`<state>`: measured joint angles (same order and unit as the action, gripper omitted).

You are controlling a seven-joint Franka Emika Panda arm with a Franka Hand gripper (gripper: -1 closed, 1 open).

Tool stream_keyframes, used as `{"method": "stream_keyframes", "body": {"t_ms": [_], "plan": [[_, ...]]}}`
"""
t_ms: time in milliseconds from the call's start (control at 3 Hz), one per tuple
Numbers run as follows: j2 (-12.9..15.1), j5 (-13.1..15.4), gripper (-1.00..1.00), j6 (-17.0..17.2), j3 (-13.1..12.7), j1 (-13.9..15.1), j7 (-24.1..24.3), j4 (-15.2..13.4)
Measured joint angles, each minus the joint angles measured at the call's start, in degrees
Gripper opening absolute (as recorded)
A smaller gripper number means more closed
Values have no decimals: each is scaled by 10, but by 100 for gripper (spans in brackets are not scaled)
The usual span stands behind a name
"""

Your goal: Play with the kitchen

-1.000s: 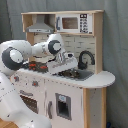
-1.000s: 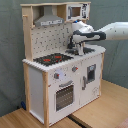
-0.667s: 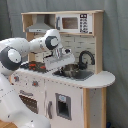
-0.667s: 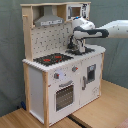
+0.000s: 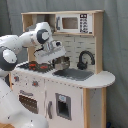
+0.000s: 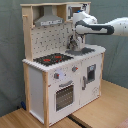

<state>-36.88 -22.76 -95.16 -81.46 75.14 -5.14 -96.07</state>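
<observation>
So the kitchen (image 5: 65, 75) pretty much fills the scene in both exterior views, a pale wood and white toy unit standing on a wooden tabletop (image 6: 107, 107) with a grey curtain behind it. In the second exterior view you get it at an angle: range hood (image 6: 48, 20) up top on the second exterior view's left, pegboard back wall under it, and the oven door (image 6: 64, 96) low on the front. The white arm (image 6: 107, 27) comes in from the second exterior view's right and bends down over the counter.

In the first exterior view the arm reaches in from the first exterior view's left, and the microwave (image 5: 75, 23) sits on the upper shelf above it. The black-red hob (image 5: 36, 66) is just left of the grey sink (image 5: 75, 74), with the black faucet (image 5: 86, 59) curving over the far end.

The gripper (image 5: 61, 64) hangs right above the sink, near the hob edge. Honestly can't tell if its fingers are apart or together, it's just a dark blob down there.
</observation>
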Motion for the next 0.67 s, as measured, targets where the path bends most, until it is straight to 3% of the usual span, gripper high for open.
{"method": "stream_keyframes", "body": {"t_ms": [333,667], "plan": [[0,-18,-100,-1,-37,-8,16,45],[0,-27,-100,-5,-84,2,28,88]]}}
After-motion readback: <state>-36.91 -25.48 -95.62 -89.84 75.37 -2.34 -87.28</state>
